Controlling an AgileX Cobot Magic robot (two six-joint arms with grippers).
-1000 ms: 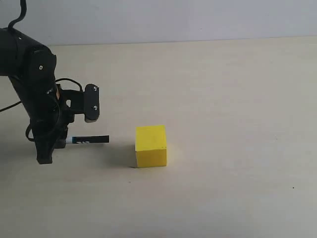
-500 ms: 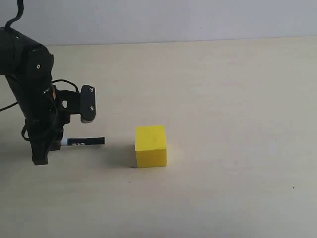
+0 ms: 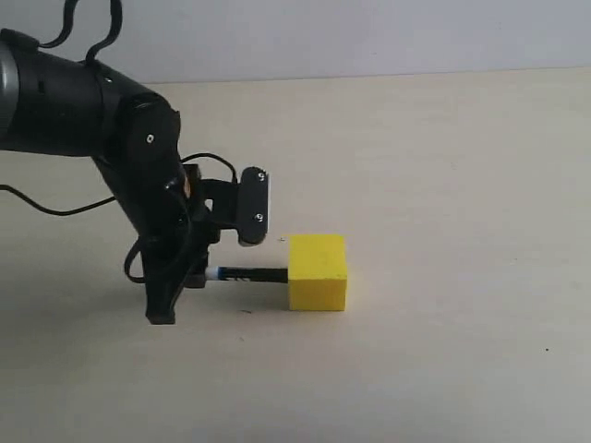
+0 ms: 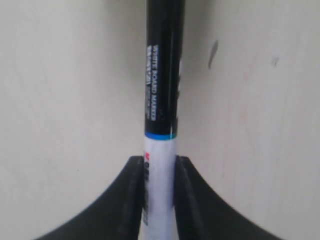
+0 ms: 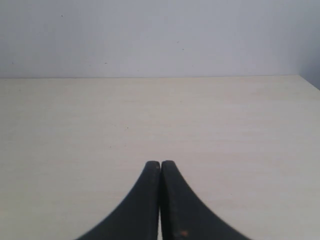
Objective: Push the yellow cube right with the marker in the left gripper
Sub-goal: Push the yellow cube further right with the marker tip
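The yellow cube (image 3: 318, 271) rests on the pale table (image 3: 443, 185), right of centre in the exterior view. My left gripper (image 3: 196, 274) stands low on the cube's left, shut on the marker (image 3: 249, 274), which lies level with its black cap tip against the cube's left face. The left wrist view shows the marker (image 4: 161, 95) running away from the camera, its white barrel clamped between the two black fingers (image 4: 134, 195); the cube is out of that view. My right gripper (image 5: 160, 165) is shut with nothing in it, above bare table, and is absent from the exterior view.
A grey wall (image 3: 369, 32) backs the table's far edge. The left arm's wrist camera housing (image 3: 252, 206) hangs just above and left of the cube, and loose black cables loop off the arm at the upper left.
The left arm has swept right with the marker. The marker's tip has met the cube, and the cube has slid a short way right.
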